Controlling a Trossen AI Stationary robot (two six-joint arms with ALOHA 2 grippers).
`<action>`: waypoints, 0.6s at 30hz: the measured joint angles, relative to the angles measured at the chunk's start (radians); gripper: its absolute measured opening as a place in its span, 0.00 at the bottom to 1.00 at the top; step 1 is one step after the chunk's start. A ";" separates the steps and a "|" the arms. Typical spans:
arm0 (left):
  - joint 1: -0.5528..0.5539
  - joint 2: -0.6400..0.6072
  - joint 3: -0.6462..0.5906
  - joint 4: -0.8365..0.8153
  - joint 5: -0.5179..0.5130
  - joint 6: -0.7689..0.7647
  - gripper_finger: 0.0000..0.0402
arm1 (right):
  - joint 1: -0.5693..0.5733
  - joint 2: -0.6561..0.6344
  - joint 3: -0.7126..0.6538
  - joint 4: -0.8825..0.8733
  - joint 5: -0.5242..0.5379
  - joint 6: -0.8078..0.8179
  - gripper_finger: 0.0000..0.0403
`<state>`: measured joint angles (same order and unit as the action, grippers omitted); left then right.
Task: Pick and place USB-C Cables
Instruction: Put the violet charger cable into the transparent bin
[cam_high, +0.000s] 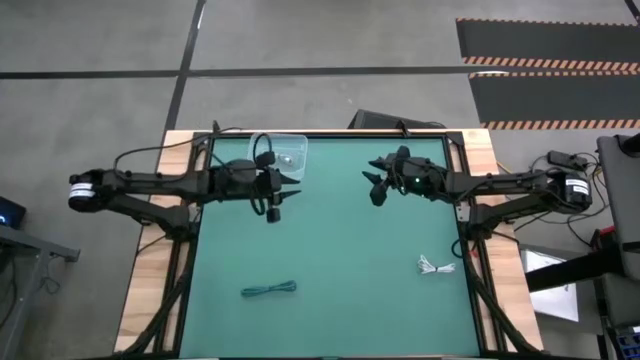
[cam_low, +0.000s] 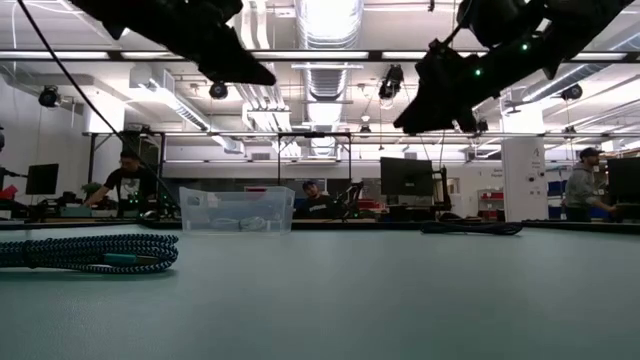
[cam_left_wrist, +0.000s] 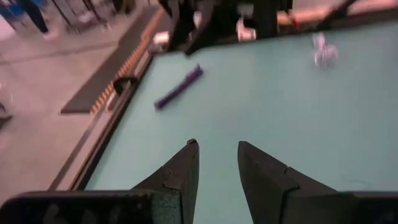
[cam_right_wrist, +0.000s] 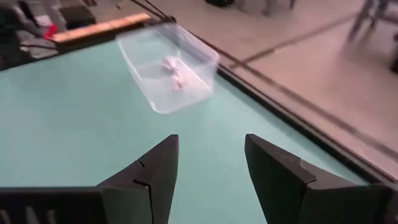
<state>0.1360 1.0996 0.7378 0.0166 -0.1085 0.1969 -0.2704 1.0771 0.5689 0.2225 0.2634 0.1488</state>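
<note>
Beside the clear bin (cam_high: 279, 153) at the mat's far edge hovered the left gripper (cam_high: 274, 201), fingers apart and empty. 1 white cable (cam_right_wrist: 176, 70) already lay inside the bin. Nearer than the bin, by the mat's front edge, the teal cable (cam_high: 269, 290) waited. Right of the bin hung the right gripper (cam_high: 377, 187), fingers apart, empty; another white cable (cam_high: 435, 265) lay far right. At least 2 remained.

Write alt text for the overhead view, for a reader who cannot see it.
Two dark robot arms reach in from either side over a green table, the left pincer beside a clear bin at the far edge, the right pincer open. A teal cable and a white cable lie near the front.
</note>
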 joint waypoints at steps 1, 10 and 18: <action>0.000 0.000 -0.014 0.037 0.000 -0.006 0.24 | -0.010 0.000 0.002 -0.025 0.000 0.019 0.44; 0.000 0.016 -0.041 0.145 -0.003 -0.004 0.24 | -0.146 0.021 0.089 -0.390 0.001 0.221 0.44; 0.001 0.016 -0.039 0.157 -0.004 0.000 0.24 | -0.270 0.182 0.187 -0.609 -0.033 0.227 0.44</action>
<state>0.1368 1.1156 0.6983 0.1733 -0.1126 0.1970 -0.5403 1.2592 0.7560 -0.3867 0.2306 0.3757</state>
